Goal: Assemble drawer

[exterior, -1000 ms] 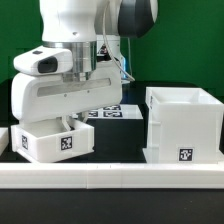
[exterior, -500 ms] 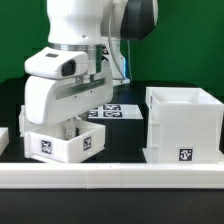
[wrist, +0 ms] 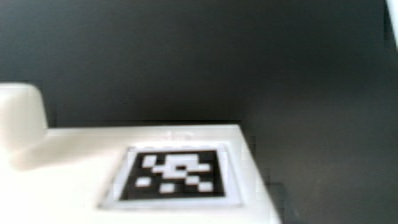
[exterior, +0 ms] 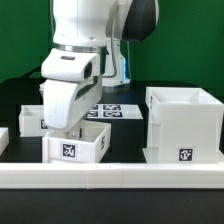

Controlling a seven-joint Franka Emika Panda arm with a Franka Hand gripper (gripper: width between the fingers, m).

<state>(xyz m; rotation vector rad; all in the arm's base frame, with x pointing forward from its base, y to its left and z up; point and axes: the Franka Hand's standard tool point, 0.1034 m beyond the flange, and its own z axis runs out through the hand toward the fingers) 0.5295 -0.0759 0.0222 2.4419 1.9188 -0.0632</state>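
My gripper (exterior: 73, 129) reaches down into a small white tray (exterior: 76, 146) with a tag on its front, at the exterior view's left of centre, and is shut on its wall. A second small tray (exterior: 28, 121) stands behind it at the far left. The large cube casing (exterior: 185, 125), open at the top and with a tag low on its front, stands at the right. The wrist view shows the held tray's white face with its tag (wrist: 178, 172) very close, and a rounded white part (wrist: 18, 120) beside it. My fingertips are hidden there.
The marker board (exterior: 112, 110) lies flat on the dark table behind the trays. A long low white border wall (exterior: 120, 176) runs along the front edge. There is a dark gap of table (exterior: 128, 140) between the held tray and the casing.
My arm has moved toward the exterior view's right, and the small tray has moved with it, closer to the casing. The second tray at the far left is now partly uncovered.
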